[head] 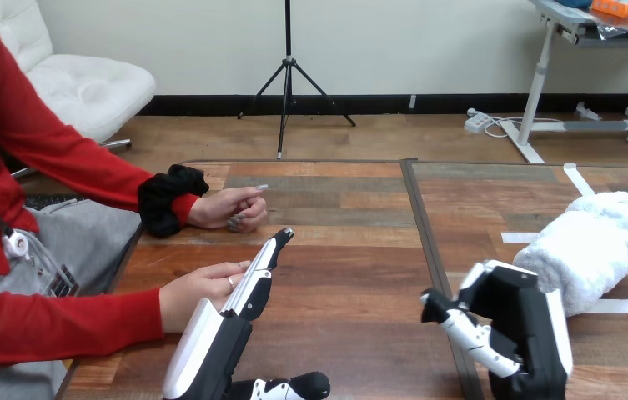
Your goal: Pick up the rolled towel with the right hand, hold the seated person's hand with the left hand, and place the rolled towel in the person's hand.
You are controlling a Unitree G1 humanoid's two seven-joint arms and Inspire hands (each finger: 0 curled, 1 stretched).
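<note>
A white rolled towel (pixel 591 246) lies on the table at the right, across white tape marks. My right hand (pixel 514 329) sits just left of its near end, fingers relaxed and holding nothing, close to the towel. My left hand (pixel 227 321) reaches forward at the lower left with straight fingers. The person's near hand (pixel 202 289) rests on the table right beside those fingers, touching or nearly touching them; no finger curls round it. The person's far hand (pixel 231 208) lies loosely closed on the table farther back.
A dark seam (pixel 425 242) runs front to back across the wooden table between my two hands. White tape lines (pixel 579 179) mark the right part. The person sits at the left edge.
</note>
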